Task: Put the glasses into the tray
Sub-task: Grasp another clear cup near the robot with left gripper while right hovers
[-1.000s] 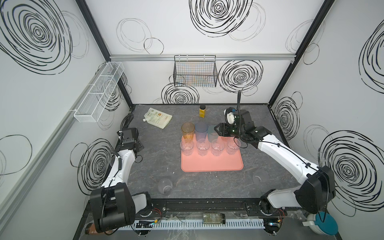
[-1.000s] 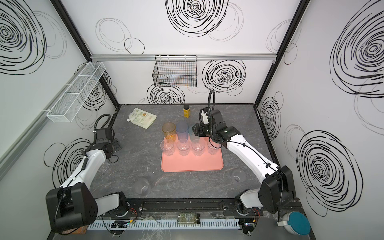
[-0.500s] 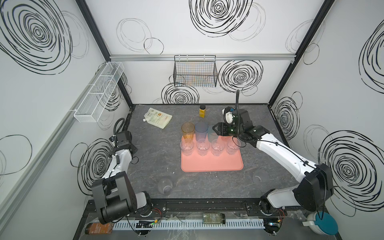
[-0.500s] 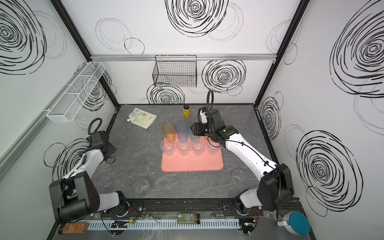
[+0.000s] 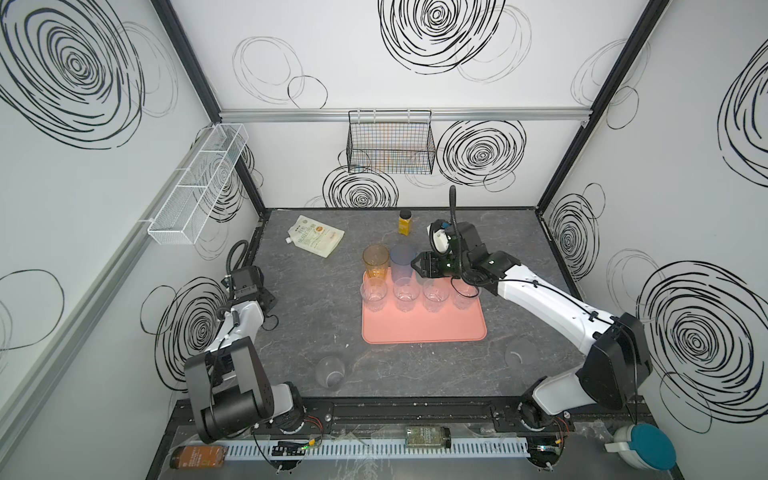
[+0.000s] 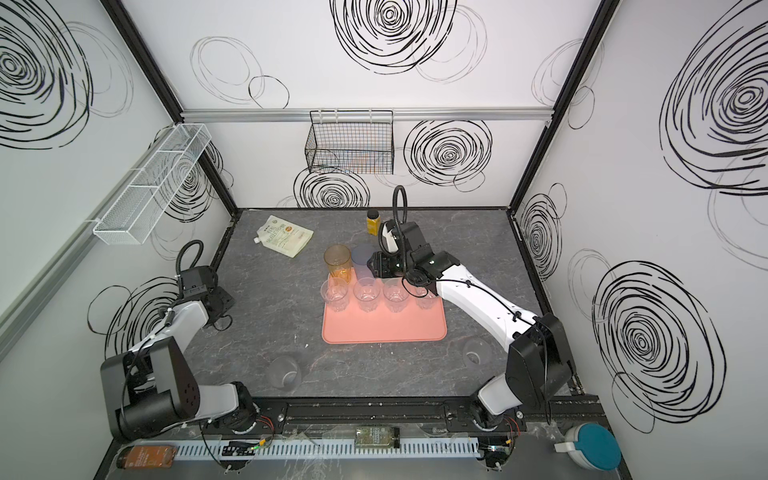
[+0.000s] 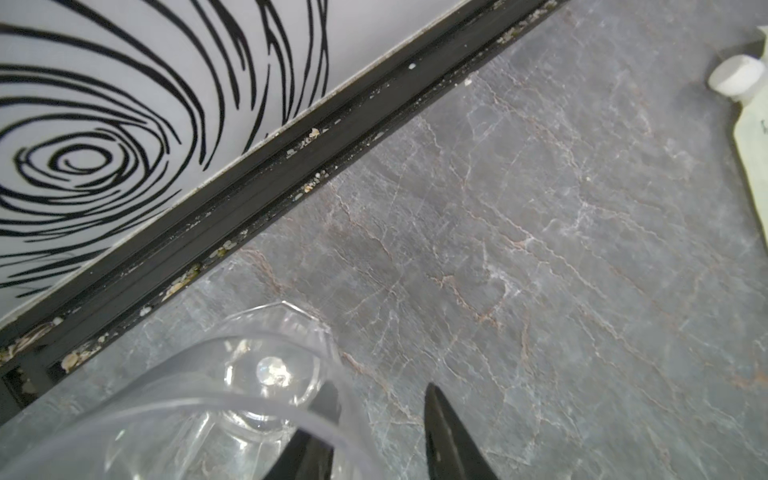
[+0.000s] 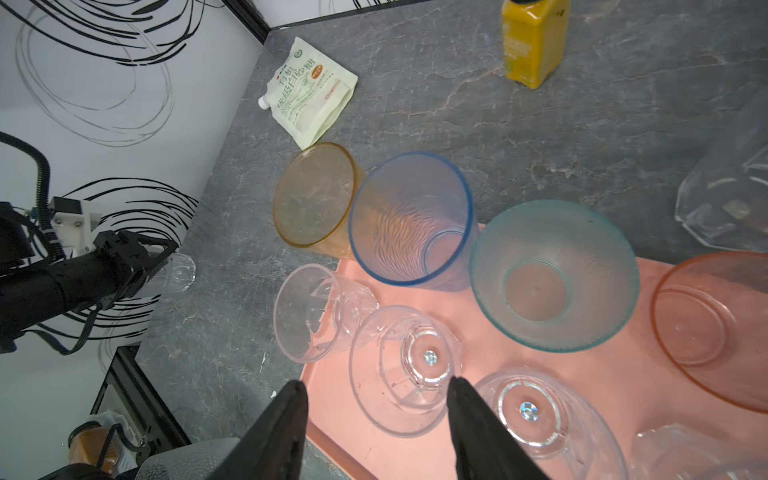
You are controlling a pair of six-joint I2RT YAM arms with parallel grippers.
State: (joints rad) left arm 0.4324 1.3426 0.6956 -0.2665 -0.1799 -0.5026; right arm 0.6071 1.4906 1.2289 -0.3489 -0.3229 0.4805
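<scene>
Straddling one clear glass (image 7: 249, 374) by the table edge (image 7: 328, 180), left jaws sit half-open; right jaws gape empty.

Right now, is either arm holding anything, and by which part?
Nothing gripped yet. Left gripper jaws straddle the clear glass wall near its rim, gap visible. Right gripper open, empty.

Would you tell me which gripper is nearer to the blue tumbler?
Right. The right gripper hangs just beside the blue tumbler; the left gripper is far away across the table.
</scene>
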